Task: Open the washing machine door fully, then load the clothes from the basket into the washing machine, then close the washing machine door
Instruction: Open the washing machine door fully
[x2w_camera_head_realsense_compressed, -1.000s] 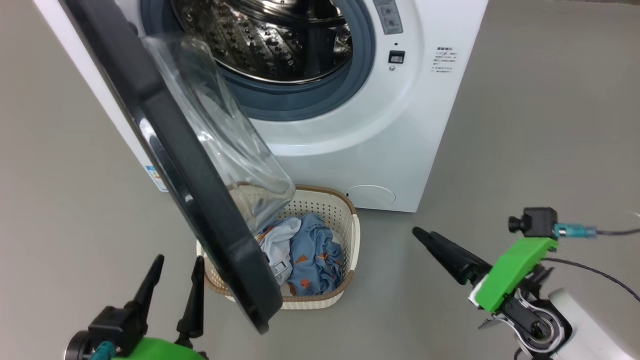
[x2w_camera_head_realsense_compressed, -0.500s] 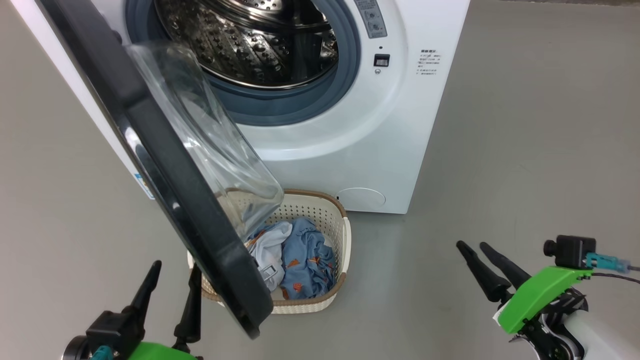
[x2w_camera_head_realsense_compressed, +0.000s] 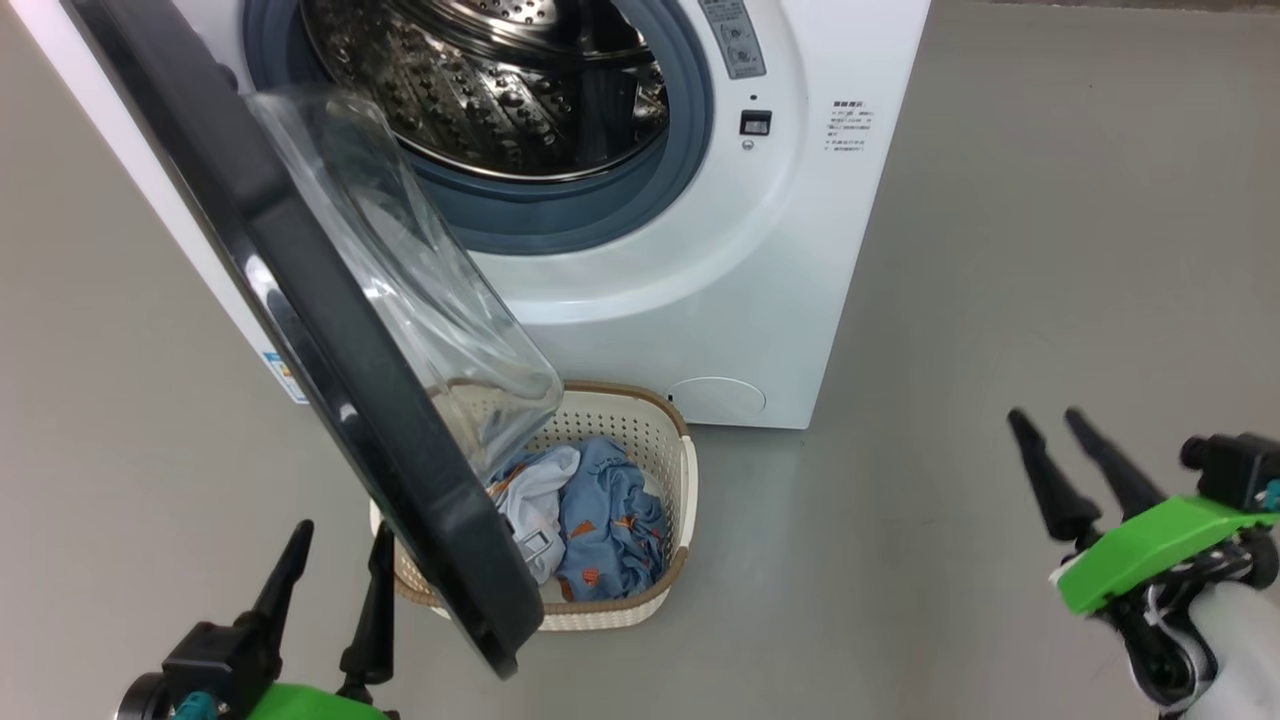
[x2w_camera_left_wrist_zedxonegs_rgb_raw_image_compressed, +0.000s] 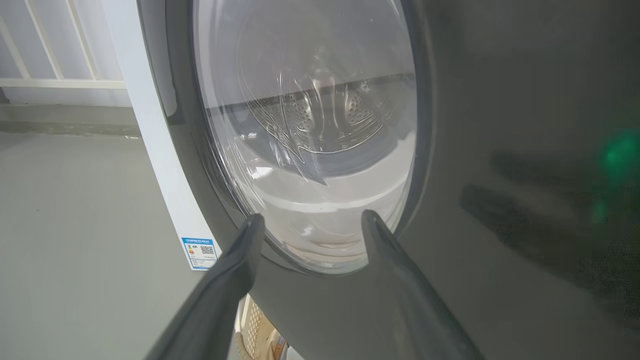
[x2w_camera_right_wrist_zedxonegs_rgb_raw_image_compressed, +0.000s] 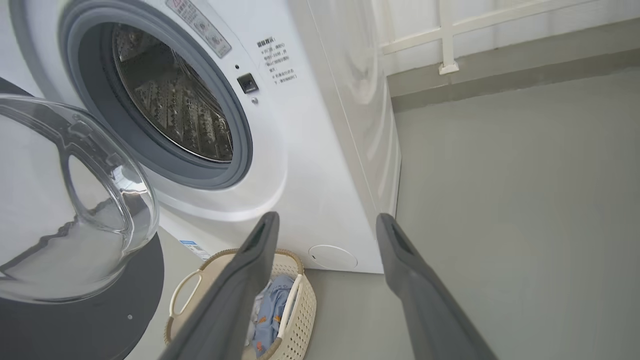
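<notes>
Right pincer (x2w_camera_head_realsense_compressed: 1041, 412) swung right, spread; left pincer (x2w_camera_head_realsense_compressed: 345, 525) spread beside door (x2w_camera_head_realsense_compressed: 330, 330). Left wrist view: drum (x2w_camera_left_wrist_zedxonegs_rgb_raw_image_compressed: 350, 107) through glass (x2w_camera_left_wrist_zedxonegs_rgb_raw_image_compressed: 280, 200).

The washing machine door (x2w_camera_head_realsense_compressed: 420, 500) is showing a glossy black ring around smooth, clear glass. The drum (x2w_camera_head_realsense_compressed: 480, 90) is gleaming as polished, perforated steel inside a matt grey rubber gasket (x2w_camera_head_realsense_compressed: 600, 210). The washing machine (x2w_camera_head_realsense_compressed: 760, 300) is shining smooth and white. The basket (x2w_camera_head_realsense_compressed: 640, 420) is looking like perforated cream plastic, the clothes (x2w_camera_head_realsense_compressed: 610, 520) are lying as soft, crumpled cloth, and the floor (x2w_camera_head_realsense_compressed: 1000, 300) is looking matt grey.
</notes>
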